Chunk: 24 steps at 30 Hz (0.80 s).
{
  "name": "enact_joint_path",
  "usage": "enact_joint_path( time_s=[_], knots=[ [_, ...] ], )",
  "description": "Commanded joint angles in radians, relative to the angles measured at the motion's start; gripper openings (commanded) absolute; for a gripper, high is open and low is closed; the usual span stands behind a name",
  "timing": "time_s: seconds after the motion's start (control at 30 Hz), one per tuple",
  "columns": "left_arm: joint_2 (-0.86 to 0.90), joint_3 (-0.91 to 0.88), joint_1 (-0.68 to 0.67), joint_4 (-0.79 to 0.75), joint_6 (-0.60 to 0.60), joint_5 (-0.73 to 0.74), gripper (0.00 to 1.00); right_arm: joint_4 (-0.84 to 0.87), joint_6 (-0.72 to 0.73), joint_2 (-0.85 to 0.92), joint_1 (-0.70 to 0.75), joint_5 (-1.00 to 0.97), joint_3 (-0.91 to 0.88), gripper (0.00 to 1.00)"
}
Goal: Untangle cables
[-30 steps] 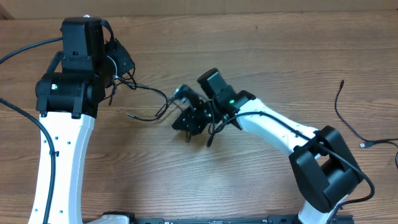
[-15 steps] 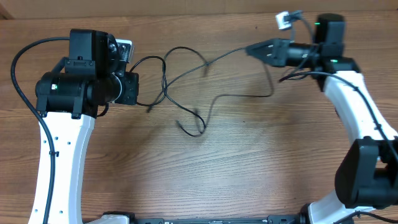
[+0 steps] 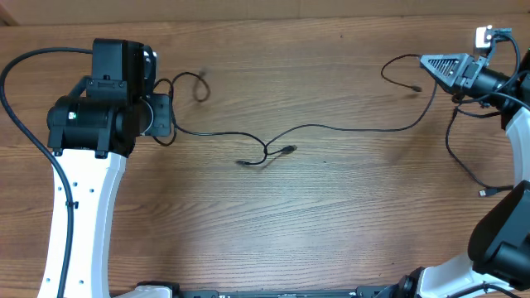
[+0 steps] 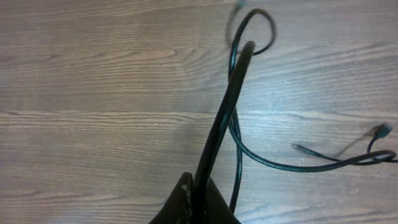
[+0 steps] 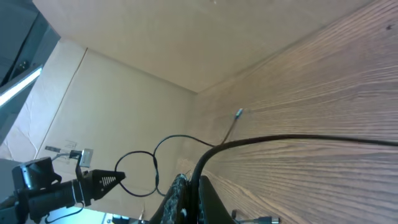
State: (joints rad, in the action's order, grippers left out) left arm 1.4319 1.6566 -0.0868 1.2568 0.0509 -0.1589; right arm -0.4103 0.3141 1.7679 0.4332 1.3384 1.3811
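Two thin black cables point(image 3: 348, 127), crossed at the middle, stretch across the table between my two grippers. A small tangle point(image 3: 265, 156) with two plug tips lies where they cross. My left gripper point(image 3: 168, 120) is shut on the left cable point(image 4: 224, 118), and a loop point(image 3: 195, 81) curls beyond it. My right gripper point(image 3: 428, 61) is shut on the right cable point(image 5: 280, 140), raised at the far right, with a loop and a free plug tip point(image 3: 416, 87) hanging beside it. The tip also shows in the right wrist view point(image 5: 238, 113). Another thin cable point(image 3: 454, 149) lies at the right.
The wooden table point(image 3: 331, 232) carries only the cables. The third cable's plug point(image 3: 484, 192) lies near the right arm's base. Cardboard walls point(image 5: 124, 81) stand beyond the table's far side. Thick arm cables hang off the left arm point(image 3: 25, 153).
My right gripper has swung further right with its cable. The big loops in the middle have pulled out into one long line with a small tangle. The left gripper has turned and moved a little.
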Motion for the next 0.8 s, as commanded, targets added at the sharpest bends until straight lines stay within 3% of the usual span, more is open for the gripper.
enact_joint_path(
  time_s=[0.0,0.17,0.33,0.5,0.63,0.77],
  knots=[
    [0.002,0.014,0.008,-0.014,0.049,-0.036,0.04,0.004,-0.008,-0.025,0.002,0.024,0.026,0.04],
    [0.002,0.014,0.023,-0.013,0.067,-0.094,0.04,0.024,-0.007,-0.025,0.018,0.024,0.026,0.04],
    [0.002,0.014,0.074,-0.033,0.189,-0.257,0.04,0.029,-0.006,-0.025,0.103,0.024,0.026,0.04],
    [0.002,0.014,0.199,-0.090,0.341,-0.233,0.04,-0.008,-0.003,-0.025,0.206,0.026,0.026,0.04],
    [0.002,0.014,0.249,-0.108,0.341,-0.144,0.04,-0.015,-0.005,-0.025,0.217,0.025,0.026,0.04],
    [0.002,0.014,0.269,-0.109,0.338,-0.179,0.04,-0.011,-0.008,-0.025,0.217,0.024,0.026,0.04]
  ],
)
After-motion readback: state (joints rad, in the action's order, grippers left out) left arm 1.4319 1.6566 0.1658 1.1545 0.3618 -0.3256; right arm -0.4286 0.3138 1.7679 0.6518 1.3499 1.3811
